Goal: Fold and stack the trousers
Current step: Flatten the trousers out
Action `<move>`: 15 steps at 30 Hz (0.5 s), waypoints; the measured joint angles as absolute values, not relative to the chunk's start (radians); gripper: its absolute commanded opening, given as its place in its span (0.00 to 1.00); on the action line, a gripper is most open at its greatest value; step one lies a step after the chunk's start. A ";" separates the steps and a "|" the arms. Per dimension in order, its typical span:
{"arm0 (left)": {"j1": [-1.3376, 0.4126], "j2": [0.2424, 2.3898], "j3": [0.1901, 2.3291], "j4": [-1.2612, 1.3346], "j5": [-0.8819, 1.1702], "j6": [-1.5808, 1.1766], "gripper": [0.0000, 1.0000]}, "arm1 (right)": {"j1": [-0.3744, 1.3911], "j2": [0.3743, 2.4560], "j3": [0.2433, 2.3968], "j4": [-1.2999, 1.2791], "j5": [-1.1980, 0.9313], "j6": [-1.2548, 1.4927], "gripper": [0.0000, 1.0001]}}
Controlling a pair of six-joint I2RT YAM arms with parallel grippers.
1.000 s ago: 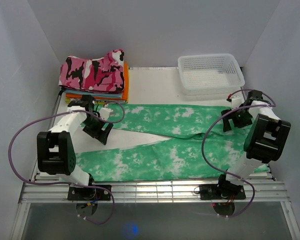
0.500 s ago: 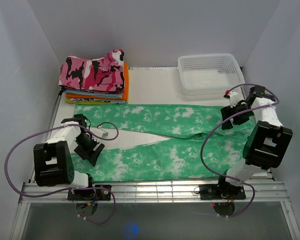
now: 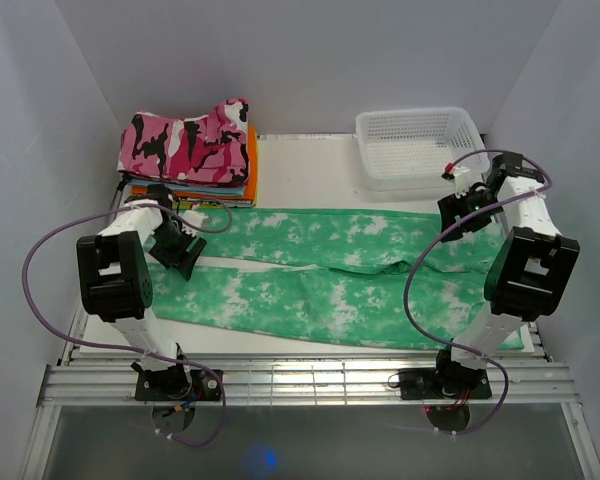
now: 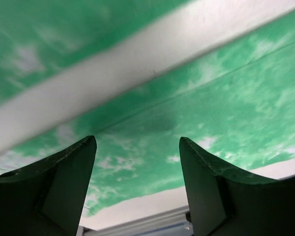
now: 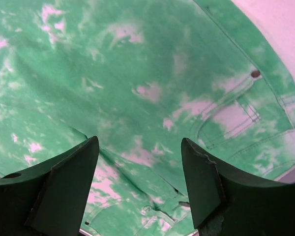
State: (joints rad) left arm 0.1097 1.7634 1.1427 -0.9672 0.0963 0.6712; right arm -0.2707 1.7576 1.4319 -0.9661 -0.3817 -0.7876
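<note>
The mint green trousers [image 3: 340, 270] with white blotches lie flat across the table, waist at the right, two legs reaching left with a narrow white gap between them. My left gripper [image 3: 172, 252] is open above the leg ends at the left. In the left wrist view its gripper [image 4: 137, 142] is open over the green cloth [image 4: 226, 98] and holds nothing. My right gripper [image 3: 458, 222] is open over the waist end. In the right wrist view its gripper [image 5: 140, 142] is open over the waist and a pocket [image 5: 231, 118].
A stack of folded clothes [image 3: 195, 155], pink camouflage on top of orange, stands at the back left. A white plastic basket [image 3: 420, 145] stands at the back right. The table's metal front rail [image 3: 310, 380] runs along the near edge.
The near leg has been drawn up closer to the far leg, narrowing the gap. My left gripper moved down and back toward the leg ends. My right gripper shifted slightly toward the back.
</note>
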 measured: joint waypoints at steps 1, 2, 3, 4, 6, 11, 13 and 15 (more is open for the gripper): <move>0.110 1.761 1.169 -0.964 0.115 0.680 0.80 | -0.255 1.760 1.435 -0.963 -0.382 -0.781 0.73; 0.110 1.759 1.195 -0.957 0.133 0.686 0.80 | -0.238 1.760 1.435 -0.961 -0.384 -0.770 0.73; 0.110 1.757 1.222 -0.949 0.155 0.688 0.80 | -0.220 1.760 1.435 -0.958 -0.385 -0.761 0.72; 0.110 1.757 1.253 -0.940 0.178 0.690 0.79 | -0.200 1.760 1.435 -0.950 -0.385 -0.750 0.72; 0.109 1.758 1.316 -0.910 0.218 0.680 0.79 | -0.160 1.763 1.435 -0.925 -0.384 -0.727 0.72; 0.096 1.815 1.445 -0.829 0.276 0.640 0.77 | -0.069 1.804 1.435 -0.859 -0.366 -0.677 0.68; 0.087 1.856 1.445 -0.780 0.282 0.624 0.77 | -0.037 1.839 1.430 -0.828 -0.350 -0.662 0.67; 0.080 1.895 1.411 -0.735 0.281 0.616 0.76 | -0.017 1.859 1.407 -0.801 -0.334 -0.661 0.66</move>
State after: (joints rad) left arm 0.0803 1.8946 1.4113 -0.7349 0.2806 0.6159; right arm -0.0170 1.8591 1.4075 -0.8009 -0.3336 -0.6609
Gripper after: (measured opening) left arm 0.766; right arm 0.671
